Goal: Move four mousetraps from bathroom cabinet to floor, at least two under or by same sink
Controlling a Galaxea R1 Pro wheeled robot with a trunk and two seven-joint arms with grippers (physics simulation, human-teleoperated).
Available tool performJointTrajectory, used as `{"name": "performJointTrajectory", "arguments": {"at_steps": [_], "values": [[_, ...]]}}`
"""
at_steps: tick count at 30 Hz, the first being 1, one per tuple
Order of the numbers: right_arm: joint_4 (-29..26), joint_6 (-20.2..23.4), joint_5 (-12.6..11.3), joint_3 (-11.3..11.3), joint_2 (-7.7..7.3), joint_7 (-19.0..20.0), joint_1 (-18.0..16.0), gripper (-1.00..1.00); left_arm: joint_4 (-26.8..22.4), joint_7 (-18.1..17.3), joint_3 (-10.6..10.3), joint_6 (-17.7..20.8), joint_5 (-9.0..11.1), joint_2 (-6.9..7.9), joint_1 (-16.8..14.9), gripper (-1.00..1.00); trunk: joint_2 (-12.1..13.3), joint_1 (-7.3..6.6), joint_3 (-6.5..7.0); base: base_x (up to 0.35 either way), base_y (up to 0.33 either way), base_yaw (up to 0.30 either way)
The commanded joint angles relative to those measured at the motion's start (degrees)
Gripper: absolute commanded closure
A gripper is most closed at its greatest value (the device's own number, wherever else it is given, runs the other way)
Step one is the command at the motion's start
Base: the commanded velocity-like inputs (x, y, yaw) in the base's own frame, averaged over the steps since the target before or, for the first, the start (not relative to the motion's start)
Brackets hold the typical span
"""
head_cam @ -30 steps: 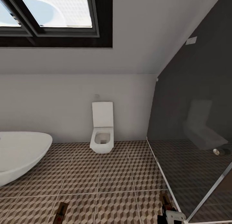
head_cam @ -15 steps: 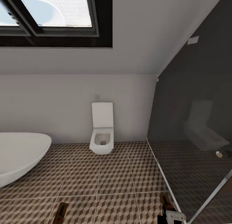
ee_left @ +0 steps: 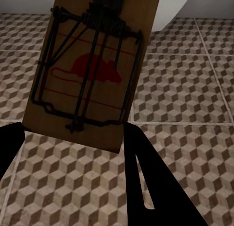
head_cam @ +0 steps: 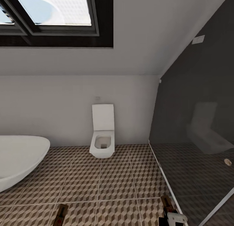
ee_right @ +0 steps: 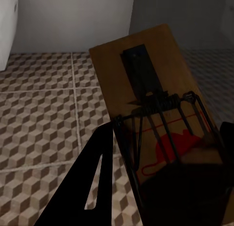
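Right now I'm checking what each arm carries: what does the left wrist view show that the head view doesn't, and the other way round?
The left wrist view gives the close detail: a mousetrap held in the left claw, with its black wire parts and a red mouse print on the wood. The head view gives the room: a toilet against the wall, a bathtub, a skylight and a dark glass partition. Both share the cube-patterned bathroom floor and the carried trap, which peeks in at the head view's bottom edge.

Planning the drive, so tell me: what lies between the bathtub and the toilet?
Bare patterned floor in the head view; nothing stands between the bathtub and the toilet.
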Motion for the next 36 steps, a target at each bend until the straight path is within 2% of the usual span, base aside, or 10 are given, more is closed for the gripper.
{"name": "performJointTrajectory", "arguments": {"at_steps": [1,7,11,21,26,32,36], "values": [[0.0,-0.1,-0.3,0.5,-0.07,-0.5,-0.1,1.0,0.2,-0.4,-0.3,-0.2,0.5,-0.03,-0.1,1.0,-0.1,0.04,-0.13,0.004,0.0,0.0],[1.8,0.2,-0.3,0.5,-0.05,-0.3,-0.1,1.0,0.2,-0.4,-0.3,-0.3,0.5,0.41,-0.1,1.0,-0.1,0.04,-0.13,0.001,0.0,0.0],[4.0,0.2,-0.4,0.5,-0.05,-0.3,-0.1,1.0,0.2,-0.4,-0.3,-0.3,0.5,1.53,-0.1,1.0,-0.1,0.04,-0.13,0.0,0.0,0.0],[18.1,0.3,-0.5,0.4,-0.02,-0.3,-0.1,1.0,0.2,-0.5,-0.4,-0.2,0.5,2.09,-0.1,1.0,-0.1,0.04,-0.13,0.0,0.0,0.0],[19.0,0.3,-0.5,0.5,0.03,-0.2,-0.1,1.0,0.2,-0.5,-0.4,-0.2,0.5,2.05,-0.1,1.0,-0.1,0.04,-0.13,0.0,0.0,0.0],[19.3,0.3,-0.6,0.4,1.73,-0.2,-0.1,1.0,0.2,-0.4,-0.4,0.0,0.5,2.02,-0.1,1.0,-0.1,0.04,-0.13,0.0,0.0,0.0],[19.2,0.3,-0.6,0.4,1.99,-0.2,-0.1,1.0,0.2,-0.5,-0.4,0.1,0.5,2.05,-0.1,1.0,-0.1,0.04,-0.13,0.0,0.0,0.0]]}}
